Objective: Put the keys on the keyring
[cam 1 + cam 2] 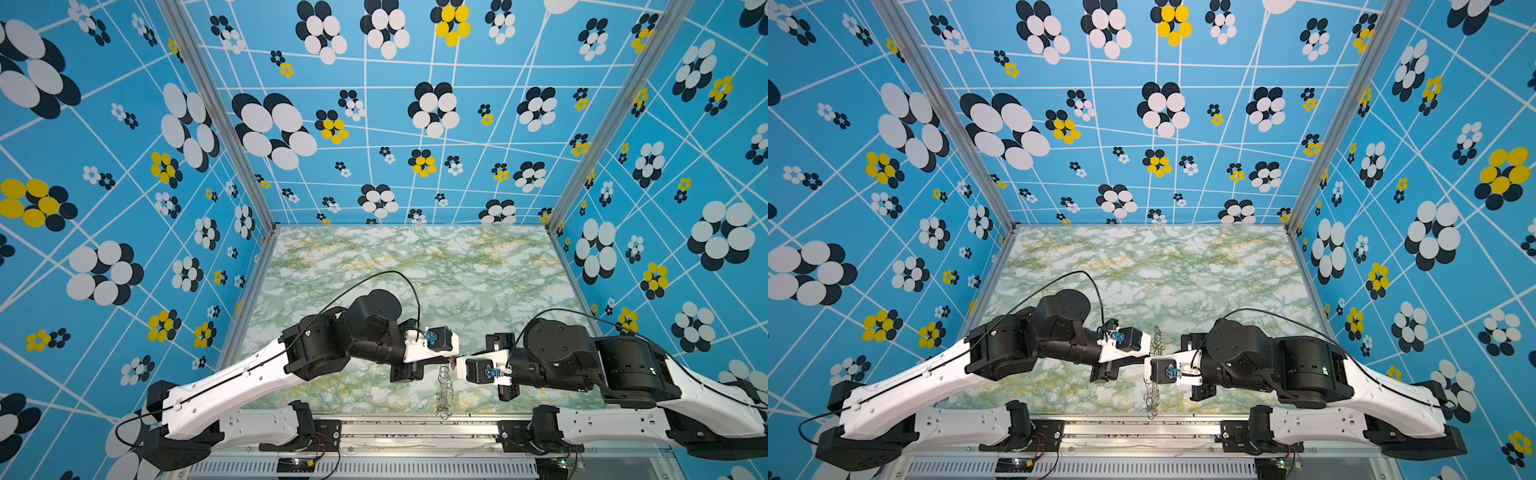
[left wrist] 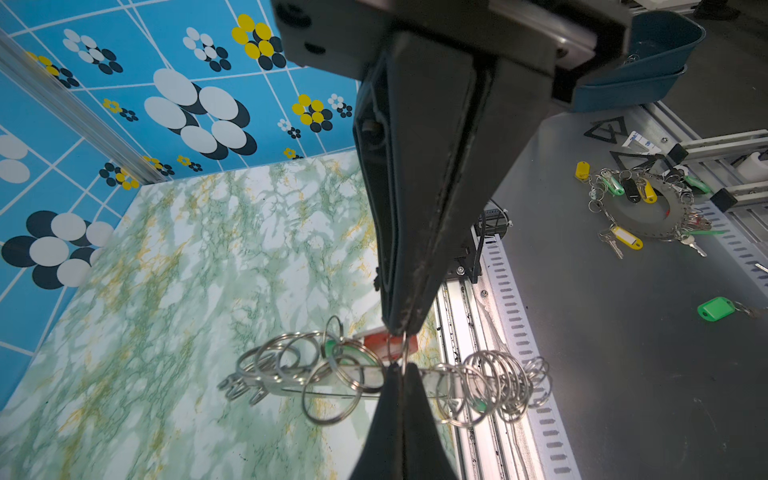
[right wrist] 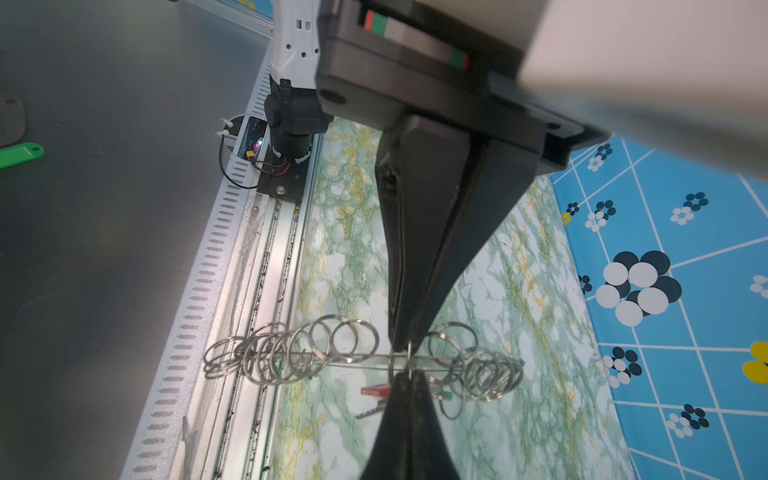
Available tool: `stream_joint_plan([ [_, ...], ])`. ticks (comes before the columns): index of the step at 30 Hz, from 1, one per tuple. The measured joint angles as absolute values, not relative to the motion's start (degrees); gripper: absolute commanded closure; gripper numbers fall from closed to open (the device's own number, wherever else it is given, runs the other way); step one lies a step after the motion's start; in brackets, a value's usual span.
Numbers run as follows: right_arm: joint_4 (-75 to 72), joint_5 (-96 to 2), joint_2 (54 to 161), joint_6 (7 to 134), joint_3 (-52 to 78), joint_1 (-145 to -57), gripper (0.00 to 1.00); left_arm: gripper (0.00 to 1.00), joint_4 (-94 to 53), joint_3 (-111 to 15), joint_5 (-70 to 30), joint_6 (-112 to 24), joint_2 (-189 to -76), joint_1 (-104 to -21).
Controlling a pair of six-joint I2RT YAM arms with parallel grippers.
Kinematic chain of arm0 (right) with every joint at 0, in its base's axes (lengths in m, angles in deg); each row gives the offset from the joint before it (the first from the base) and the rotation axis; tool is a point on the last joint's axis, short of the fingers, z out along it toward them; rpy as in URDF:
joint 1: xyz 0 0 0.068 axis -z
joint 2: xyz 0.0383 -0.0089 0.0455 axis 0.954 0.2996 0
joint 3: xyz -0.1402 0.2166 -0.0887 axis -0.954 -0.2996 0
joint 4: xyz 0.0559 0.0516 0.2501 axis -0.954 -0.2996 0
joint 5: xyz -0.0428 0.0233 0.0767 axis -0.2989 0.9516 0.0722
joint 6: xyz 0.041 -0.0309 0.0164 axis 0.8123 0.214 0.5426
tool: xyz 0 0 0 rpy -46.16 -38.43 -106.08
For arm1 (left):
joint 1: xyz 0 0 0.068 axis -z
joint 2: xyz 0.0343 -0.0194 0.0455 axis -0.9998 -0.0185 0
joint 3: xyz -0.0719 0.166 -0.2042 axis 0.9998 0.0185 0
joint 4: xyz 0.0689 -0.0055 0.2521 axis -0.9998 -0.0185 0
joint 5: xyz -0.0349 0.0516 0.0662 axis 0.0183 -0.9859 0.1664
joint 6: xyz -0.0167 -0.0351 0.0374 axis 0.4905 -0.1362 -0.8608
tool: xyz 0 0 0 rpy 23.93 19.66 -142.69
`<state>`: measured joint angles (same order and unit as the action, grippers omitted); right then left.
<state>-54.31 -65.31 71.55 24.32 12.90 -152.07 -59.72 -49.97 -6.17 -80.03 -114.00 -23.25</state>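
The keyring [image 2: 291, 380] hangs edge-on in the air above the marble table near its front, a thin grey plate with many silver wire rings [image 3: 357, 360]. In both top views its rings [image 1: 444, 390] [image 1: 1152, 399] show between the two wrists. My left gripper [image 2: 400, 368] and right gripper [image 3: 409, 374] meet tip to tip at its middle, each shut on a wire ring there. Of the keys, a red tag [image 3: 376, 390] with its silver key [image 3: 370, 412] hangs just below the tips. A green tag [image 3: 444, 395] hangs beside it among the rings.
The front rail [image 1: 415, 428] runs just below the hanging plate. Patterned blue walls enclose the marble top [image 1: 415, 266]. Outside the cell, on a grey bench, lie another ring plate with coloured tags [image 2: 648, 208], a loose green tag [image 2: 715, 308] and blue bins [image 2: 648, 54].
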Motion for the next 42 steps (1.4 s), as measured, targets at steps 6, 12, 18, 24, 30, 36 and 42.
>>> stream_joint_plan([
  [6,-54.28,-65.05,71.57,24.32,12.99,-152.11,1.0,1.0,-60.31,-49.97,-5.93,-79.49,-114.32,-23.75],
  [12,-54.57,-64.39,72.03,24.34,13.82,-152.53,1.0,1.0,-60.51,-49.97,-4.82,-78.87,-114.37,-24.4],
  [18,-55.44,-63.94,73.19,24.34,14.65,-152.81,1.0,1.0,-60.92,-49.97,-3.16,-77.69,-114.37,-25.3],
  [24,-55.95,-63.76,73.67,24.34,15.24,-152.81,1.0,1.0,-60.99,-49.97,-1.69,-76.6,-114.37,-26.09],
  [30,-56.25,-63.67,73.97,24.38,15.55,-152.81,1.0,1.0,-60.99,-49.97,-0.8,-75.9,-114.35,-26.63],
  [36,-56.67,-63.52,74.13,24.58,15.79,-152.81,1.0,1.0,-60.97,-49.97,-0.16,-75.16,-114.3,-26.96],
  [42,-56.69,-63.54,74.13,24.97,15.79,-152.81,1.0,1.0,-60.97,-49.97,-0.01,-74.96,-114.3,-27.12],
])
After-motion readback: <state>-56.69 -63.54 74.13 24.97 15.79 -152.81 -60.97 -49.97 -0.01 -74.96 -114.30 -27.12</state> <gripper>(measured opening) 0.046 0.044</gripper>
